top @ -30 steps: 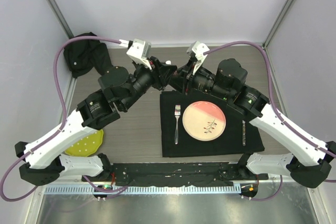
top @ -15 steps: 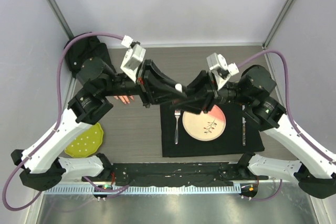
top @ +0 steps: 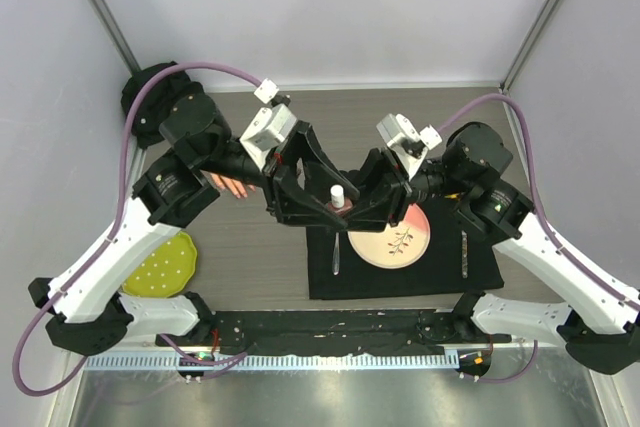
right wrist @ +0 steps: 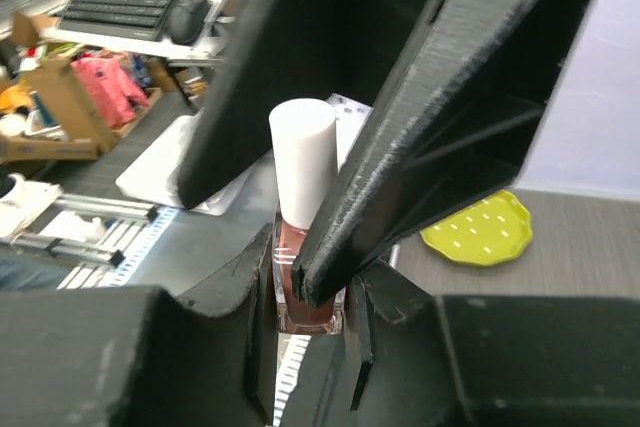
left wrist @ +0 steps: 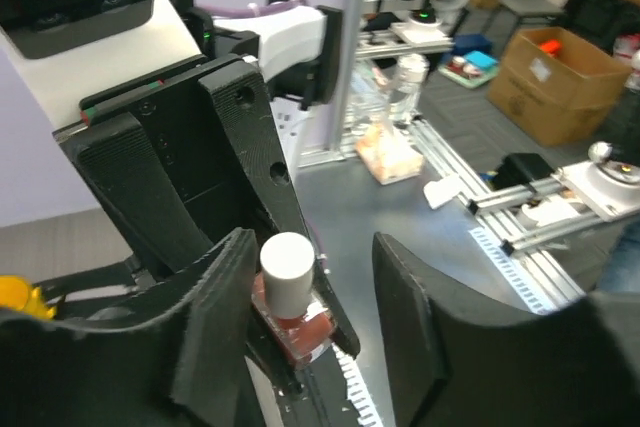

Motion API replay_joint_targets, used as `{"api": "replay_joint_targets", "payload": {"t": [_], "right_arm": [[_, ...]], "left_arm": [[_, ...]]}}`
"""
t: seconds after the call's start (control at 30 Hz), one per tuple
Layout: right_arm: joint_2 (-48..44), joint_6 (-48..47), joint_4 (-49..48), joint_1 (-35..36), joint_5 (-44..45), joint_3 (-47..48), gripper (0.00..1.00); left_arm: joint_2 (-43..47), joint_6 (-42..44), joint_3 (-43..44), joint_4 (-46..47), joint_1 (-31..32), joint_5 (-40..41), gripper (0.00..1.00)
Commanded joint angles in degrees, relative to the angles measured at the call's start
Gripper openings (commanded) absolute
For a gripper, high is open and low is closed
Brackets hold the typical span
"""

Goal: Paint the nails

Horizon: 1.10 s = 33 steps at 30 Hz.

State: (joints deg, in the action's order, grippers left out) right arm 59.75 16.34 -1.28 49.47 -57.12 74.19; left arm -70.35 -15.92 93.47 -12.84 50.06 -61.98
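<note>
1. Right gripper (right wrist: 305, 312): jaws pinching the polish bottle (top: 337, 196) by its glass body, upright, at centre of the top view.
2. Left gripper (left wrist: 312, 247): jaws spread, straddling the white cap (left wrist: 287, 272); cap axis vertical, unclasped.
3. Nails (top: 241, 192): on the mannequin hand (top: 226, 184), left of centre, partly under the left arm. I judge that arm the nearer.

Bright and even from above, nearly shadowless: only soft grey smudges on the table (top: 250, 247), a mild sheen on the plate (top: 395, 247), streaky glare along the metal ledge (top: 330, 397). Sharp throughout overhead, with straight lines slightly bowed at the corners. Close up, crisp on the polish bottle (right wrist: 303, 162), small glints in its glass; dark and almost textureless on the right gripper (right wrist: 308, 312) in the foreground; hazy, smeared and stretched toward the edges in the background of both wrist views.
</note>
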Motion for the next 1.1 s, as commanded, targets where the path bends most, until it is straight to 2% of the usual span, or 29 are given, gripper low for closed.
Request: {"api": "replay_joint_targets", "payload": {"t": [0.0,0.13,0.17,0.33,0.43,0.47,0.6,0.73,0.87,1.03,1.07], "right_arm": [[0.4,-4.1,-2.7,-0.3,4.8,4.6,0.01],[1.2,-7.6,2.4,-0.4,7.5,5.2,0.01],[1.3,-8.3,3.3,-0.5,9.7,5.3,0.01],[2.3,-12.3,8.8,-0.5,18.3,6.6,0.01],[3.0,-12.9,9.6,-0.5,24.6,6.8,0.01],[3.0,-13.1,9.6,-0.4,26.2,6.6,0.01],[3.2,-13.5,9.6,-0.4,33.3,6.4,0.01],[3.4,-13.8,9.7,-0.4,37.2,6.4,0.01],[3.8,-13.8,9.6,-0.4,38.9,6.6,0.01],[5.3,-13.5,10.6,-0.4,41.4,7.3,0.01],[5.5,-13.5,10.6,-0.4,41.7,7.3,0.01]], "left_arm": [[1.3,2.3,-2.7,-8.9,-1.9,10.8,0.65],[5.2,2.2,-3.4,-9.0,-2.8,16.2,0.77],[6.2,2.3,-2.9,-9.7,-2.8,17.6,0.83],[9.0,2.0,-2.9,-11.9,-3.0,30.3,0.86],[10.6,0.7,-3.8,-10.9,-3.0,41.7,0.91],[10.8,-1.2,-4.4,-10.3,-3.0,48.3,0.91],[13.7,-5.3,-8.7,-3.5,-3.0,55.5,0.85],[15.7,-6.9,-13.2,3.3,-2.8,57.3,0.75],[14.7,-7.5,-13.5,4.0,-2.0,60.6,0.64],[14.0,-5.7,-14.3,7.5,0.2,64.1,0.63],[13.2,-5.0,-13.8,7.6,0.6,64.7,0.59]]}}
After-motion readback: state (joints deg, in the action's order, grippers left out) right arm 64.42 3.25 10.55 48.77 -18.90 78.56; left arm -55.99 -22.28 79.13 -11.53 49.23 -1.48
